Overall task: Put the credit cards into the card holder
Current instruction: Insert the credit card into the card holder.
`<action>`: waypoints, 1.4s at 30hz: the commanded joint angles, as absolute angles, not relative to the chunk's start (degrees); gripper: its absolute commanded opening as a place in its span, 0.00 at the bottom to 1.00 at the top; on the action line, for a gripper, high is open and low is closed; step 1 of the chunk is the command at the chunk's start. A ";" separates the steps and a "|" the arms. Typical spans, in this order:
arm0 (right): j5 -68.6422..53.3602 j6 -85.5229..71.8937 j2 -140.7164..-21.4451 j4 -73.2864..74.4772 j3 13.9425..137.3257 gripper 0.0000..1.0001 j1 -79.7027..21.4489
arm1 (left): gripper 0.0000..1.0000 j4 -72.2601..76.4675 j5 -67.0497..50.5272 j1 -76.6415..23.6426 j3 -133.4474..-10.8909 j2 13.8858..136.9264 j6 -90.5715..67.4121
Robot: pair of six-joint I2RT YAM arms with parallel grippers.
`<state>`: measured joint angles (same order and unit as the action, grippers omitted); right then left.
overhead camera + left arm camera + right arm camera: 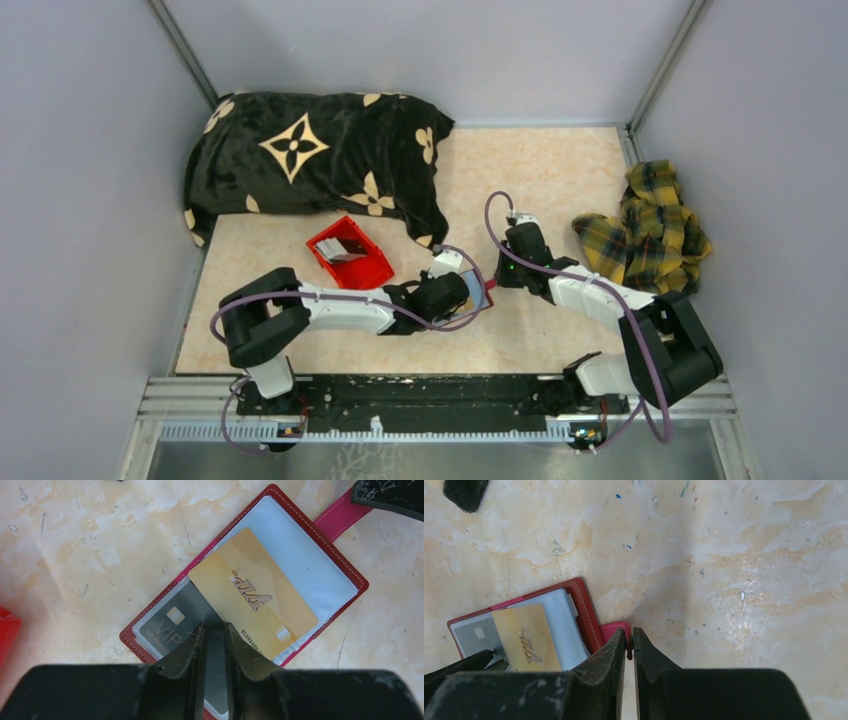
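Left gripper, jaws nearly together, is sitting at the long edge of the gold card, which is lying askew on the open card holder. I cannot tell whether it is gripping. Right gripper is pinching the holder's snap tab. That anchor should be holding while the card is sliding squarely into the sleeve.

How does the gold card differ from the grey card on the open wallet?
The gold card is shiny yellow; the grey card is dark. The gold card lies on top, covering one edge of the grey card. The gold card sits mid-wallet; the grey card is at the end nearest the left hand. Both read VIP and rest on the open wallet.
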<state>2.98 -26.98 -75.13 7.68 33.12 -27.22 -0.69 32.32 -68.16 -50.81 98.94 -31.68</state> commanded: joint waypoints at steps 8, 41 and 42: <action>2.57 -26.37 -74.67 4.53 34.47 0.11 -27.42 | 0.24 -4.83 30.29 -68.55 -52.98 101.75 -31.78; 1.43 -26.70 -74.42 3.26 33.34 0.10 -27.51 | 0.29 8.85 31.77 -68.55 -44.74 91.50 -35.61; 1.45 -26.66 -74.44 3.32 33.39 0.10 -27.55 | 0.29 9.21 31.70 -68.55 -44.43 91.23 -35.55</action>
<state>1.78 -27.03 -75.13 5.96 33.04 -27.22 5.65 29.98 -68.16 -45.91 93.91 -34.89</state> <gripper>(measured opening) 0.106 0.288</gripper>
